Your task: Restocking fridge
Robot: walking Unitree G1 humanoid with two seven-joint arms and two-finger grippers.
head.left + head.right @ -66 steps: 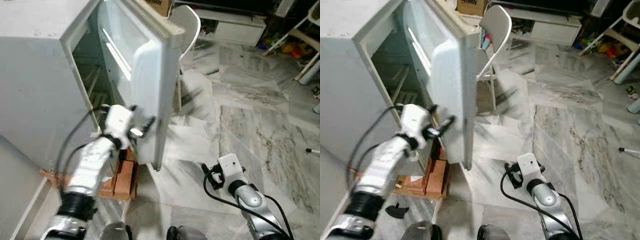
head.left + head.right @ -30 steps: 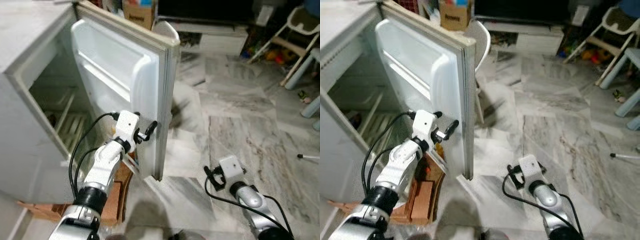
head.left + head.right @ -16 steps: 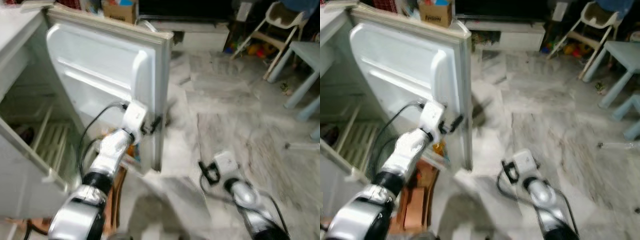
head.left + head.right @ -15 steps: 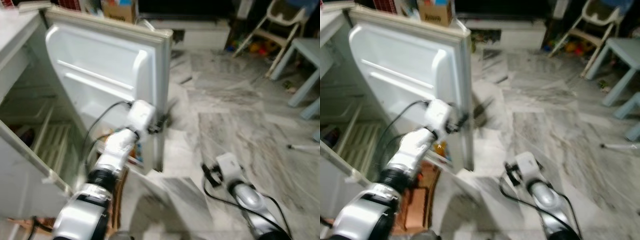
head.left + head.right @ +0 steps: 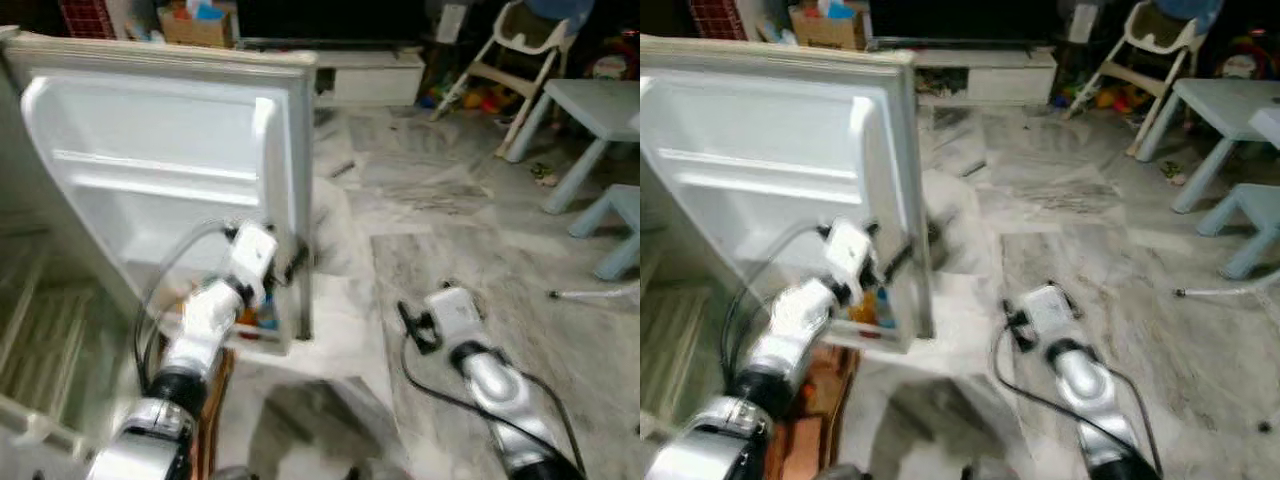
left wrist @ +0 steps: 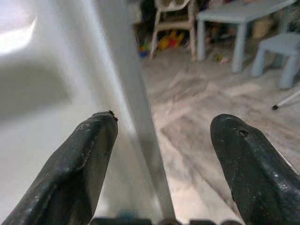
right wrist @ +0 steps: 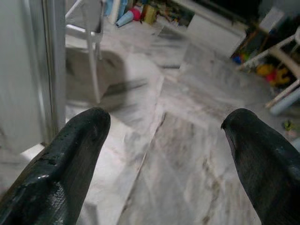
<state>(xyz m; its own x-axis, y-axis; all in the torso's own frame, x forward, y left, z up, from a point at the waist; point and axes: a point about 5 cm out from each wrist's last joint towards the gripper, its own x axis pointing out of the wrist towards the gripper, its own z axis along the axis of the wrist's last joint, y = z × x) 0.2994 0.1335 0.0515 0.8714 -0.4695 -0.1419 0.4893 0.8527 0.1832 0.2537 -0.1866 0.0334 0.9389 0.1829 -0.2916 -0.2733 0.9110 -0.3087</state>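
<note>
My left gripper has its jaws spread wide astride the free edge of the fridge door, which stands swung open ahead on my left. My right gripper hangs low over the marble floor, jaws apart and empty. I judge the wide straddle could slip off the edge, or the door swing back against my left arm.

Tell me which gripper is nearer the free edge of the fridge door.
Left. The left gripper is open, its fingers either side of the fridge door edge. The right gripper, also open, hangs over the floor, well clear of the door.
</note>
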